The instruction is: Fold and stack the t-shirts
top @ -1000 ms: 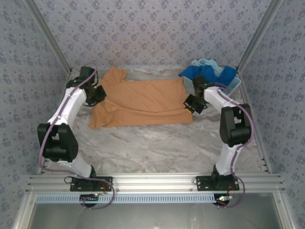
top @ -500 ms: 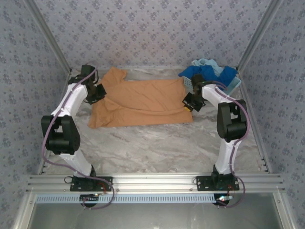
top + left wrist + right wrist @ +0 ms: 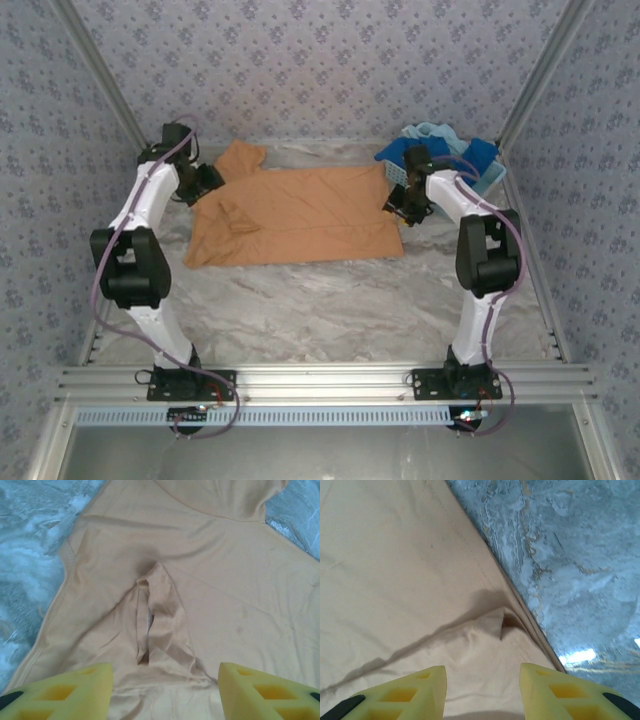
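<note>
Marbled counter (image 3: 320, 300) between patterned walls: an orange-tan t-shirt (image 3: 300, 215) lies spread at the far middle, a hand at each end.

The left hand (image 3: 205, 184) hovers over the sleeve end and the right hand (image 3: 400, 206) over the shirt's right edge. Both have fingers apart and grip nothing. A small pucker of cloth rises between each pair, probably a pinch point for folding. Royal blue t-shirts (image 3: 420, 152) and a pale aqua t-shirt (image 3: 430, 131) are heaped in the basket (image 3: 492, 182) at far right, just beside the right hand. Bare counter on the near side leaves room to fold.
</note>
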You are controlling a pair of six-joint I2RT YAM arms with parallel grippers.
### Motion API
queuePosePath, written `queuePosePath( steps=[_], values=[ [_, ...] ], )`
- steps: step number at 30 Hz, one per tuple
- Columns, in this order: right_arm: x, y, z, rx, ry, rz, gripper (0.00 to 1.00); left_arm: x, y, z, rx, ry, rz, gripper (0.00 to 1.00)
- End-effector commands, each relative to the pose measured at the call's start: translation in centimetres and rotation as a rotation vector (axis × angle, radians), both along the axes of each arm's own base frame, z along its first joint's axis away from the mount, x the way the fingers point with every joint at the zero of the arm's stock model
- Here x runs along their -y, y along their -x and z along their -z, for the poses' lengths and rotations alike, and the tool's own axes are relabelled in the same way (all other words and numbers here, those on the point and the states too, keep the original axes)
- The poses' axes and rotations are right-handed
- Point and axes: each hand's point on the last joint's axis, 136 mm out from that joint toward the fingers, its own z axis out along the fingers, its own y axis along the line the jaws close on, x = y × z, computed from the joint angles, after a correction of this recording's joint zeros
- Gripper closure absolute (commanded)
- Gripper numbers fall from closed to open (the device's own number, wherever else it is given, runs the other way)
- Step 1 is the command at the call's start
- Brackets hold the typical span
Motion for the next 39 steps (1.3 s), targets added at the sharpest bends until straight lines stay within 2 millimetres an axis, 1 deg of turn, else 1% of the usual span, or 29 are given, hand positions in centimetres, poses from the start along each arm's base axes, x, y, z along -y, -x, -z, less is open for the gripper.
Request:
queuePosePath(
  steps=[1,2,4,5,7,8,9,11,13,15,17,20,23,27,29,32,35,39],
  values=[
    [-0.3,2.3,-1.3,0.042,0.001,-0.051,0.58,-1.0,5.7,-1.0,-0.058,0.032,-0.093,0.45],
    [-0.5,2.8,-1.1,0.048,-0.006,-0.065,0.59,-1.1,7.2,-0.1,-0.089,0.056,-0.117,0.46],
    [-1.3,3.9,-0.6,0.055,-0.030,-0.098,0.68,-1.6,10.4,2.6,-0.174,0.115,-0.168,0.50],
    [-1.6,4.3,-0.3,0.055,-0.038,-0.107,0.71,-1.9,11.5,3.6,-0.205,0.137,-0.194,0.52],
    [-2.2,5.1,0.3,0.054,-0.049,-0.159,0.75,-2.5,13.2,5.8,-0.256,0.200,-0.259,0.53],
    [-2.4,5.4,0.7,0.043,-0.048,-0.172,0.77,-2.9,13.7,6.6,-0.274,0.235,-0.301,0.53],
    [-2.6,5.8,1.2,0.031,-0.046,-0.184,0.78,-3.4,14.1,7.4,-0.284,0.283,-0.356,0.50],
    [-2.8,5.5,1.6,0.042,-0.052,-0.195,0.79,-4.3,14.0,7.9,-0.260,0.333,-0.432,0.46],
    [-2.6,6.7,3.3,-0.008,-0.048,-0.196,0.80,-4.9,14.0,8.3,-0.252,0.369,-0.515,0.41],
    [-2.2,6.7,4.0,-0.016,-0.037,-0.195,0.80,-5.0,13.8,8.8,-0.252,0.429,-0.590,0.38],
    [-1.9,6.7,4.4,-0.022,-0.028,-0.194,0.80,-5.3,14.3,9.3,-0.268,0.440,-0.679,0.33],
    [-1.5,6.7,4.7,-0.026,-0.018,-0.194,0.81,-6.1,13.9,9.5,-0.228,0.473,-0.815,0.32],
    [-1.1,6.8,4.8,-0.027,-0.003,-0.197,0.82,-6.2,13.6,10.1,-0.231,0.527,-0.932,0.33],
    [-0.6,6.8,5.0,-0.033,0.016,-0.195,0.82,-6.0,13.2,11.4,-0.267,0.588,-1.036,0.40],
    [-0.3,6.9,5.1,-0.036,0.037,-0.197,0.82,-6.1,12.5,11.8,-0.260,0.600,-1.052,0.42],
    [0.1,7.1,5.6,-0.049,0.050,-0.191,0.82,-6.6,11.8,12.0,-0.258,0.572,-1.043,0.49],
    [0.3,7.2,6.3,-0.066,0.063,-0.191,0.82,-7.1,12.1,12.5,-0.280,0.516,-1.028,0.63],
    [1.1,7.4,7.1,-0.098,0.105,-0.188,0.82,-7.6,12.9,13.2,-0.294,0.496,-1.029,0.86]
  ],
)
